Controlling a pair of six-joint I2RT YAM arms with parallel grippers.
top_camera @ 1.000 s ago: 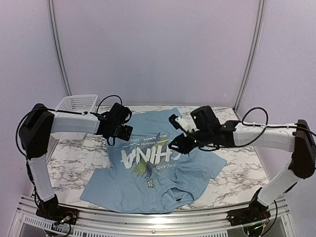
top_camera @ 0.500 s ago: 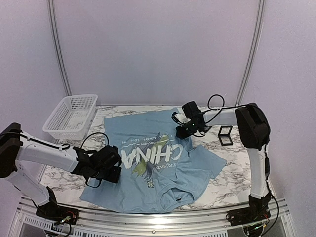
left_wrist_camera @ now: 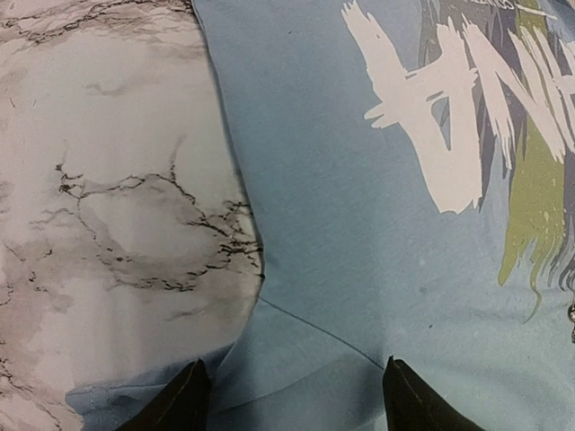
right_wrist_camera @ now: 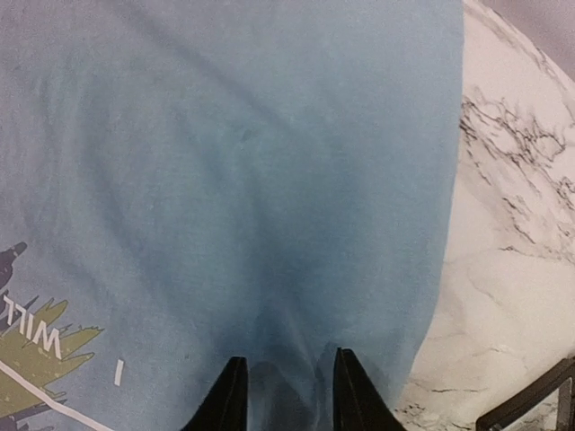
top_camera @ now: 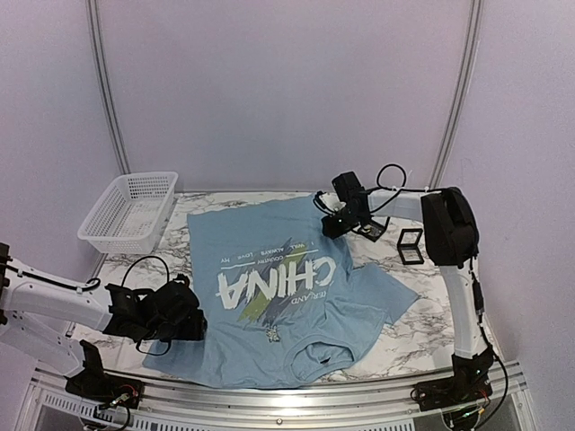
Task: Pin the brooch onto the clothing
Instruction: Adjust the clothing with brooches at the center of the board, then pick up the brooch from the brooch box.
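The light blue T-shirt lies spread on the marble table, its "CHINA" print facing up. A small dull speck below the print may be the brooch; it is too small to be sure. My left gripper is low over the shirt's left sleeve, jaws wide open with flat cloth between them. My right gripper is at the shirt's far hem. In the right wrist view its fingers stand close together with a bunched fold of blue cloth between them, wrinkles running into the gap.
A white mesh basket stands at the back left. Two small square black cases lie on the marble right of the shirt, near my right gripper. A case corner shows in the right wrist view.
The shirt has been pulled flatter and wider. My left gripper moved from the far left of the shirt down to the near-left sleeve. My right gripper drew back toward the far hem.
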